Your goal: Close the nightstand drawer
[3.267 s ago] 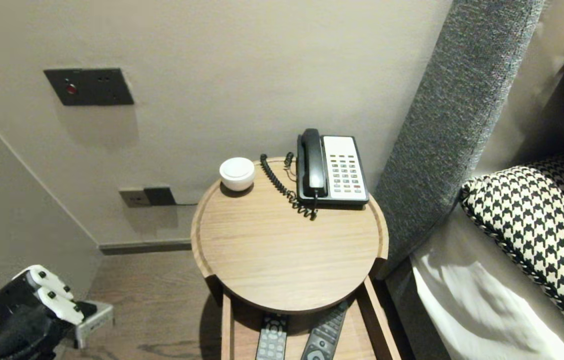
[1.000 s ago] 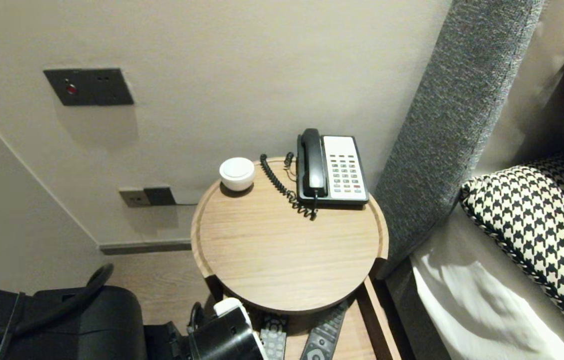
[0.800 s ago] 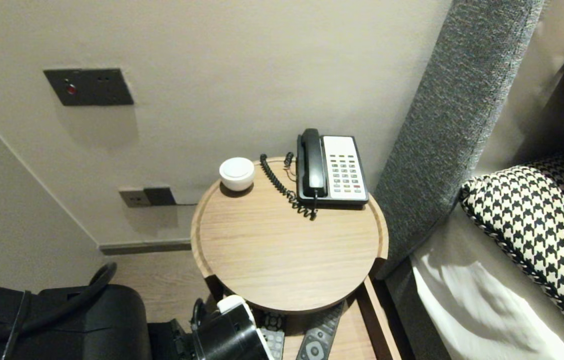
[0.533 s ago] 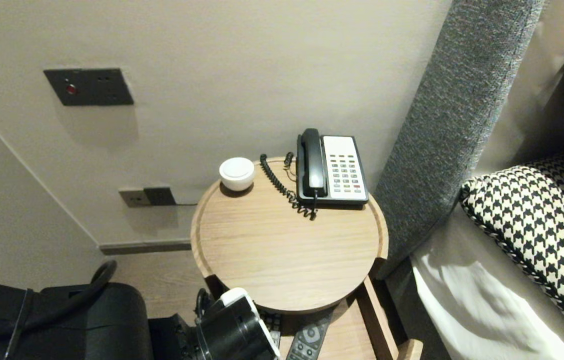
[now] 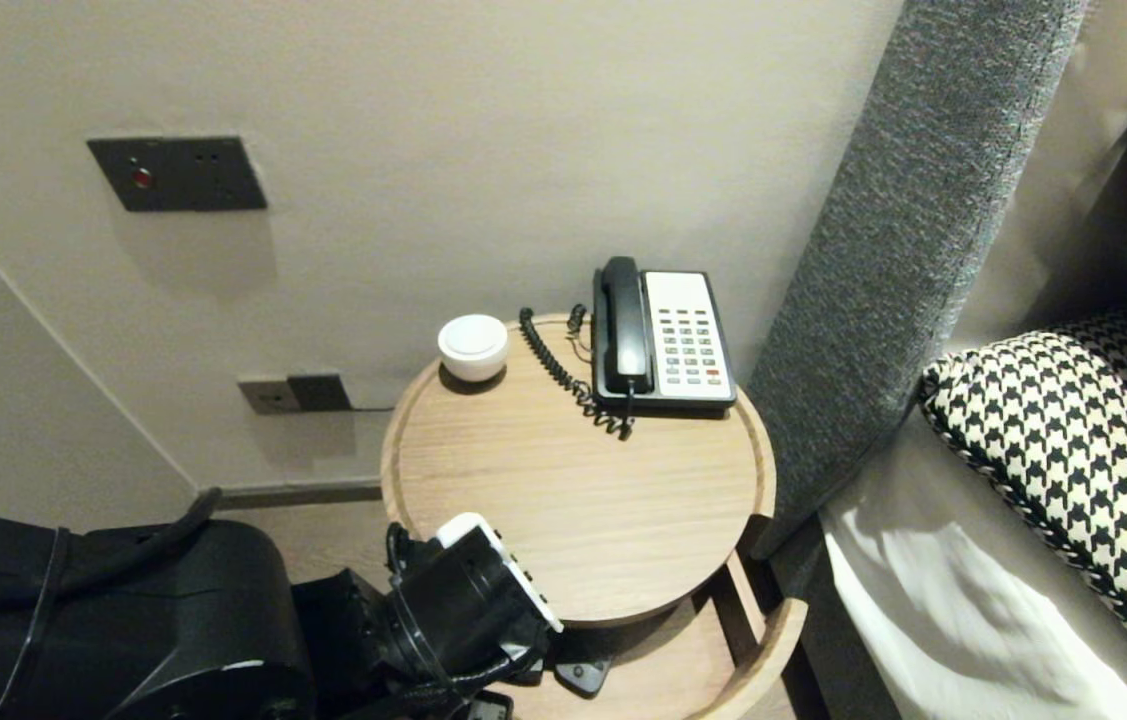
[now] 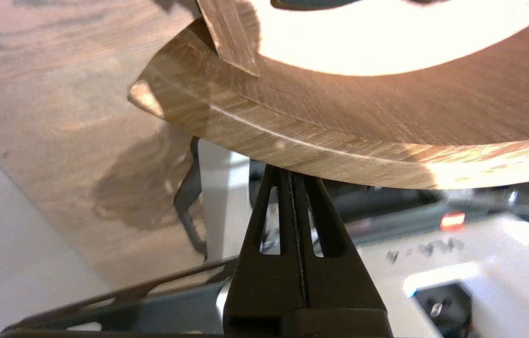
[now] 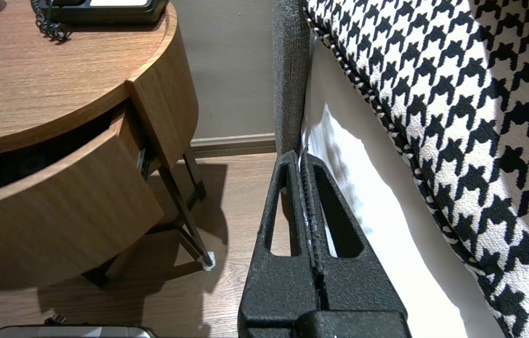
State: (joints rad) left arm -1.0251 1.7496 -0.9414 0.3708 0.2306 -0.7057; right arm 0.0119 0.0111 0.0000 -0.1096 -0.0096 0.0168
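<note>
My left fingers are pressed flat together with nothing between them. Their tips meet the lower edge of the drawer's curved front. Shut like this they form one stiff wedge rather than two thin prongs, which suits leaning on wood. Whether they press hard or only touch, I cannot tell. In the head view my left wrist sits just under the near rim of the round surface, and it hides the fingers themselves.

The drawer hangs below that surface. It is partly out, and its bowed front matches the round rim above. One dark remote peeks from the gap. The phone sits at the far edge by the wall, well apart from my arm.

My right fingers are also closed and empty. They are parked low over the floor between the drawer and the bed, touching neither.

A few seconds ago my left arm was off in the near left corner. The drawer stood further out then, with two remotes plainly showing and its front out of sight. Since then the arm has swung in under the rim and the drawer has slid inward. Half a second ago only a corner of the front showed. Now its curve is in view and the remotes are mostly covered.
</note>
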